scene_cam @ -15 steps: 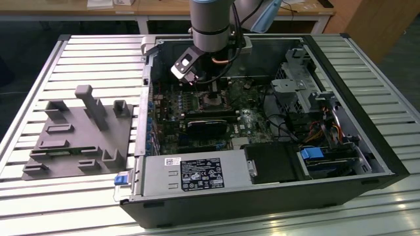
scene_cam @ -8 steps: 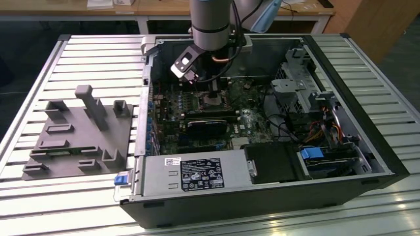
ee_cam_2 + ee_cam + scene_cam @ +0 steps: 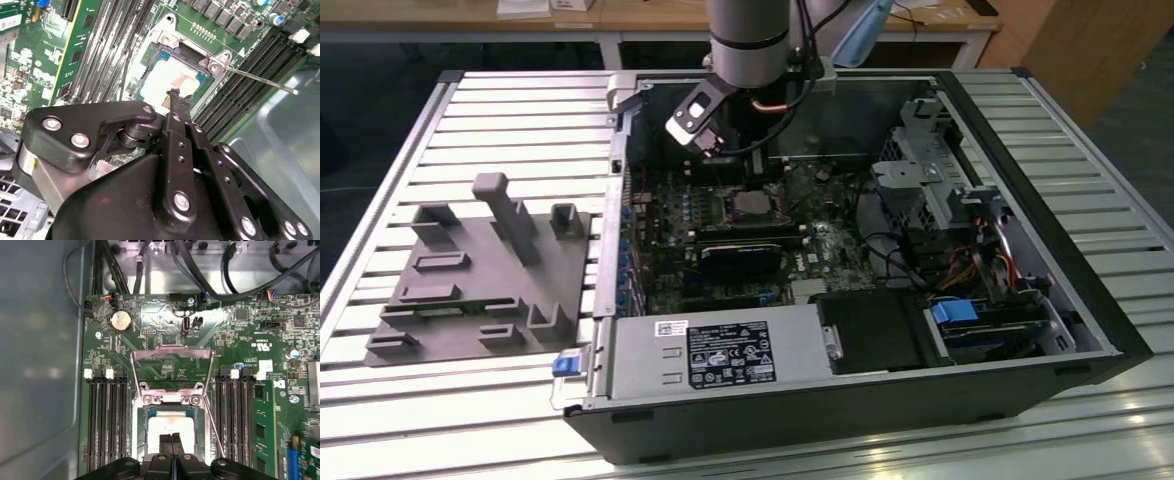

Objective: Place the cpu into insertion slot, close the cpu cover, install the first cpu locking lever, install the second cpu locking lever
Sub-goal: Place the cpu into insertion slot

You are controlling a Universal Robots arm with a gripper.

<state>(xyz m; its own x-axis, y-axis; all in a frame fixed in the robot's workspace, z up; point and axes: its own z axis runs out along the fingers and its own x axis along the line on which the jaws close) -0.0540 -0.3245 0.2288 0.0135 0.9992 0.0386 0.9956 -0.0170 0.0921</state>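
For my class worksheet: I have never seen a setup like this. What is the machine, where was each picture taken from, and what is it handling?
A robot arm reaches down into an open computer case on a slatted table. The exterior view watches from outside; both wrist views ride on the arm, looking at the green circuit board. Its tool, fingers together and holding nothing, hangs over the cpu, which lies in the insertion slot. The cpu cover stands open. A grey block lies beside the case.
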